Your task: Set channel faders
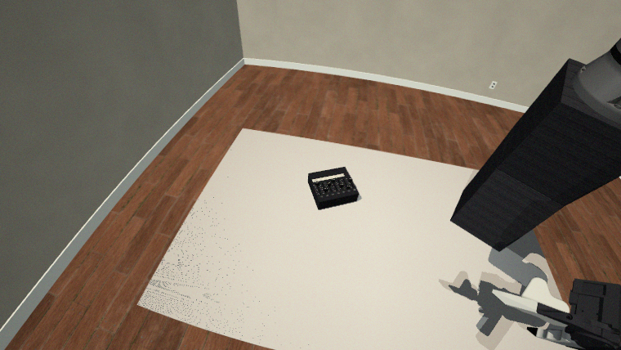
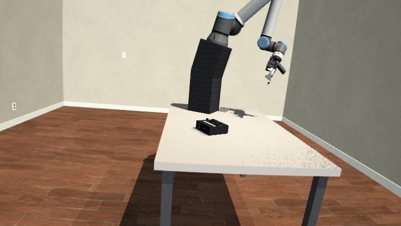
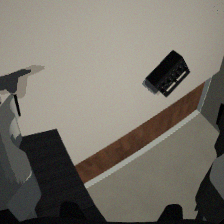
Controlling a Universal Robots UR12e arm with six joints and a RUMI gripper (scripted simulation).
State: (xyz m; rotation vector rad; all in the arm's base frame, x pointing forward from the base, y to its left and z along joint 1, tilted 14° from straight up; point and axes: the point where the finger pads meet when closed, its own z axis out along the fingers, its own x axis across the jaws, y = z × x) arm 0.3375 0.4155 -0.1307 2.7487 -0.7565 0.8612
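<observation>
lighting desk [image 2: 211, 126] well below open end effector [image 2: 269, 77]

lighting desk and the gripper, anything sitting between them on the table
Nothing stands between them. In the top view only bare white table top separates the lighting desk from the open gripper, which the exterior view shows hanging high above the table's far end.

text: none legible | tape strip [image 1: 328, 178] on lighting desk [image 1: 337, 197]: writing too small to read
</observation>
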